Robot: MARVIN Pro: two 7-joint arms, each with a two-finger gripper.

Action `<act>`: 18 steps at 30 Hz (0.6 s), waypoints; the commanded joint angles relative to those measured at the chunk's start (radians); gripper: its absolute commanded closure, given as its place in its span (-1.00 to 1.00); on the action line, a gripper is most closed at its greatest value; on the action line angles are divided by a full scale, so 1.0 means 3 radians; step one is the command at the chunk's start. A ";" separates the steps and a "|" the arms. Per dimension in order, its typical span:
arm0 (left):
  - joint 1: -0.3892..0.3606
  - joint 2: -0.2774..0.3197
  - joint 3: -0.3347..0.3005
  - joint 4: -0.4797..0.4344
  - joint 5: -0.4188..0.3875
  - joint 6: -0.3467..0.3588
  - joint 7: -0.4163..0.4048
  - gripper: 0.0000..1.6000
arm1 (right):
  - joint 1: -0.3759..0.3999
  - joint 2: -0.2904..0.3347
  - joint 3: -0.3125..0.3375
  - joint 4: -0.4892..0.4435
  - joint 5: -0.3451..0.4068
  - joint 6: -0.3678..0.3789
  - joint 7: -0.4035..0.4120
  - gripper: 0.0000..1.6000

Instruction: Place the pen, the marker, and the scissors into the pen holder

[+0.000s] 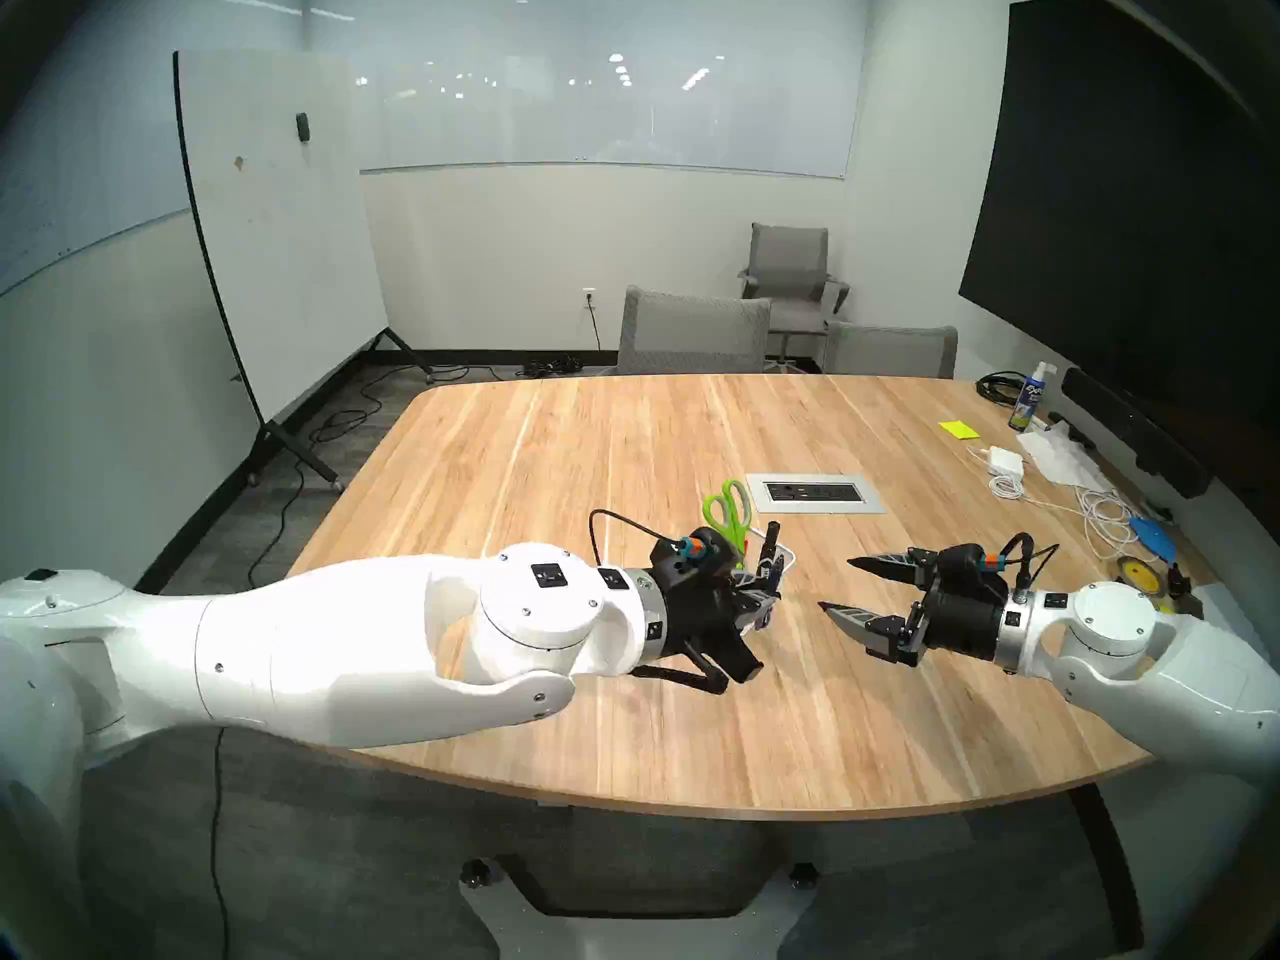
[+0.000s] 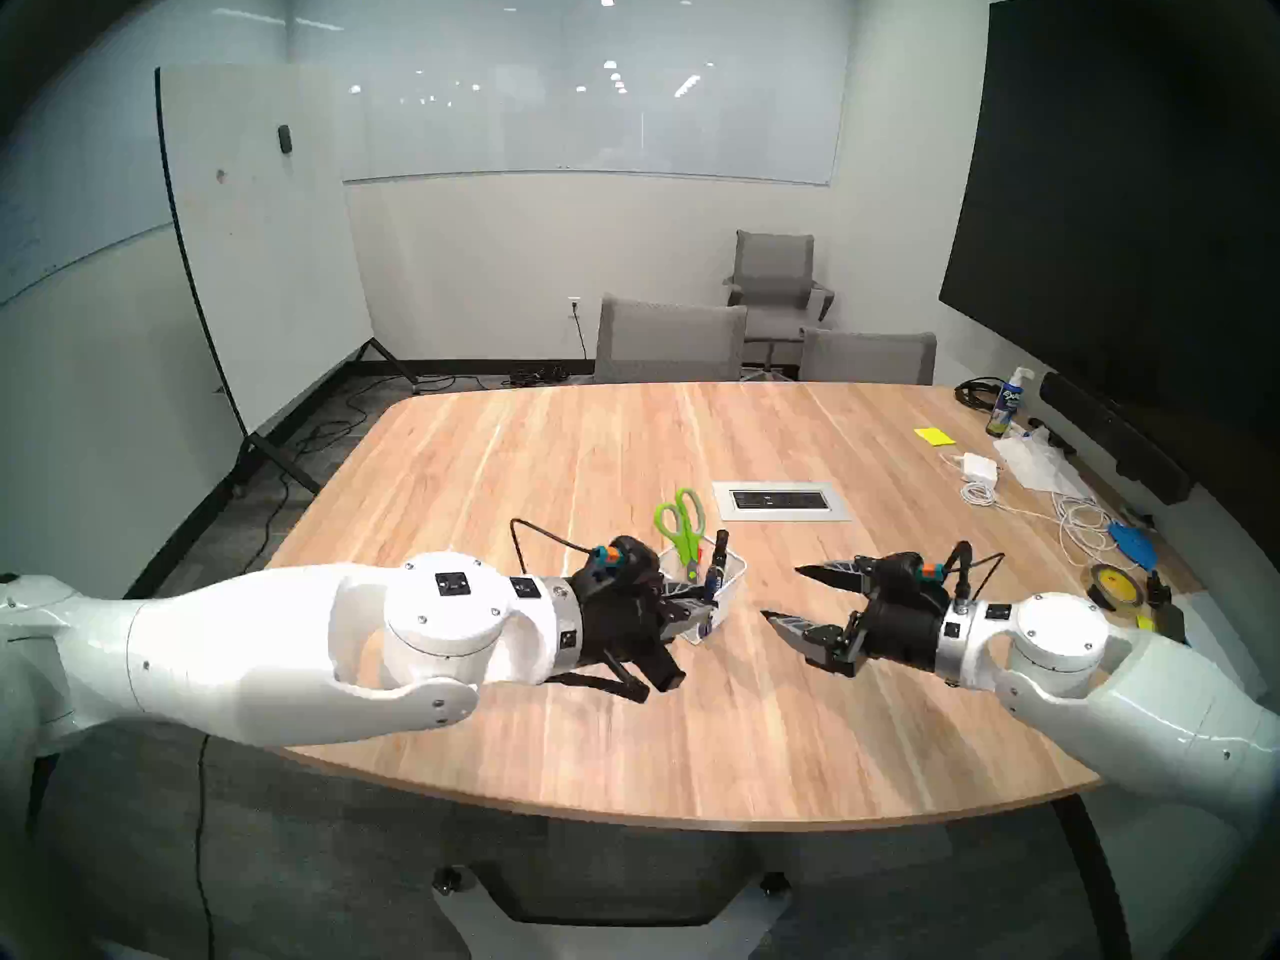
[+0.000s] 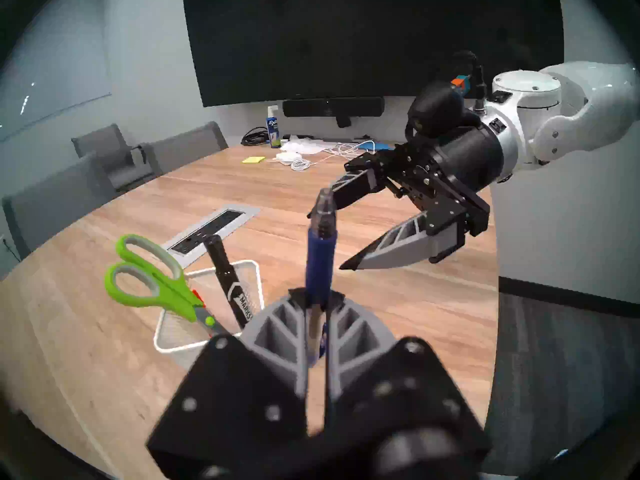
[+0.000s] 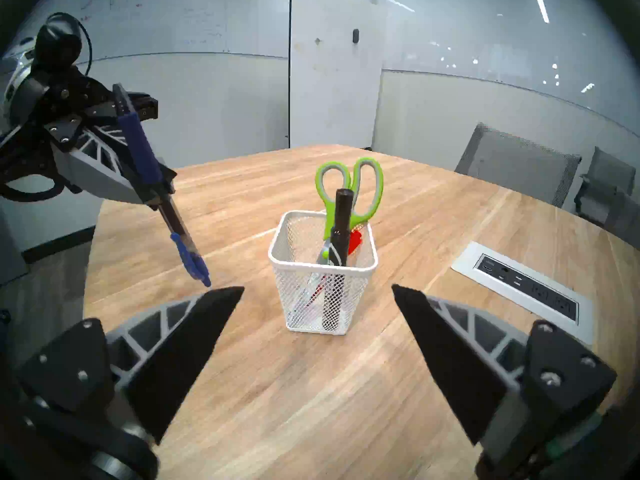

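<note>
1. Pen [image 1: 767, 569] handling, head stereo left view: the slim blue pen is held pinched in the left end effector [image 1: 762, 602], just beside the near side of the pen holder [image 1: 786, 558] on the counter [image 1: 554, 467]. The right end effector [image 1: 841, 586] is seen spread wide and empty, near the holder but apart from it.

2. Head stereo right view: the scissors [image 2: 681, 526] and a black marker [image 2: 720, 553] are seen standing in the holder, so only the pen seems to be left.

3. Left wrist view: the pen's barrel is gripped at mid-length between narrow jaws. The holder's rim [image 3: 221, 271] lies off to one side, so a sideways shift over the opening is judged necessary before release.

4. Right wrist view: the pen is tilted, its clip end low and outside the holder [image 4: 323, 282]. The free corner away from the scissors handles should be aimed for, with the pen brought nearer upright and lowered inside before the jaws are parted.
</note>
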 commanded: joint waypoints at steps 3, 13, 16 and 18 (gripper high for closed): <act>-0.0073 0.0053 -0.0098 -0.0022 -0.0026 -0.0038 0.0005 1.00 | 0.0018 0.0012 0.0025 -0.0028 0.0034 -0.0001 0.0009 -0.98; -0.0181 0.0008 -0.0178 0.0118 -0.0079 -0.0040 -0.0094 1.00 | 0.0020 0.0014 0.0021 -0.0028 0.0036 -0.0002 0.0005 -0.98; -0.0200 -0.0033 -0.0192 0.0175 -0.0093 -0.0037 -0.0126 1.00 | 0.0021 0.0014 0.0020 -0.0029 0.0037 -0.0002 0.0005 -0.98; -0.0207 -0.0055 -0.0200 0.0218 -0.0099 -0.0046 -0.0148 1.00 | 0.0021 0.0015 0.0020 -0.0029 0.0037 -0.0003 0.0005 -0.98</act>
